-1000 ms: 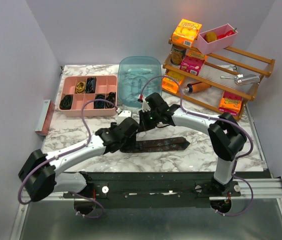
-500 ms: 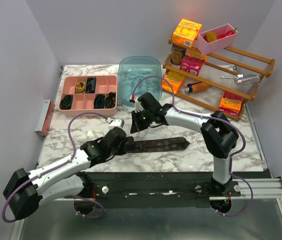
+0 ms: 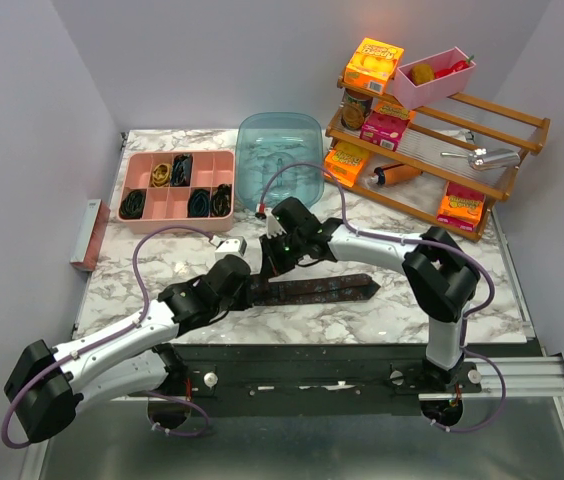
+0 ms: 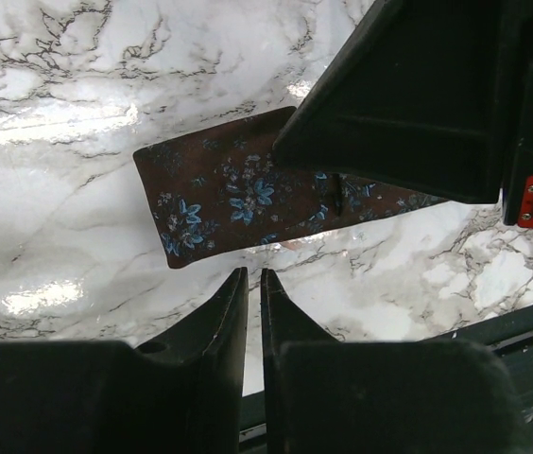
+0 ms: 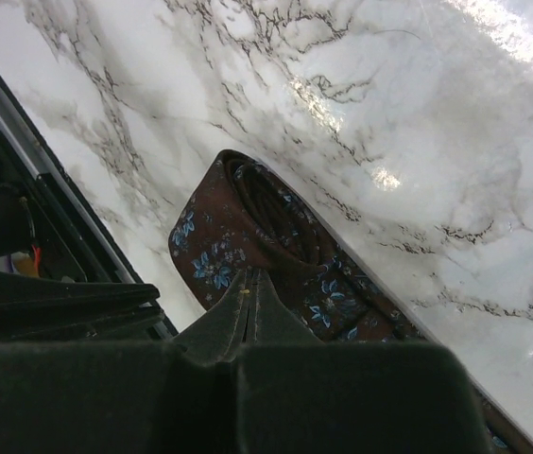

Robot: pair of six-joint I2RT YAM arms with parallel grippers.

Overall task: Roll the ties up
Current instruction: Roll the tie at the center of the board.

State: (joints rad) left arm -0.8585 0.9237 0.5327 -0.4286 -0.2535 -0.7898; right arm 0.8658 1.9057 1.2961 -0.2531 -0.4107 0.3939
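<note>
Right now the tie lies flat along the near edge of the desk, brown with small blue flowers, its left end rolled up in a coil. My left fingers sit at that end, almost together, with a thin slit between them and nothing in it. My right fingers are pressed together, tip over the coil; I cannot tell if it touches. From the left wrist, the right arm's dark body hides the rest of the tie. Toward the far left corner a pink tray holds dark coils. A blue tub stands beside it, and a wooden rack is at the far right.
</note>
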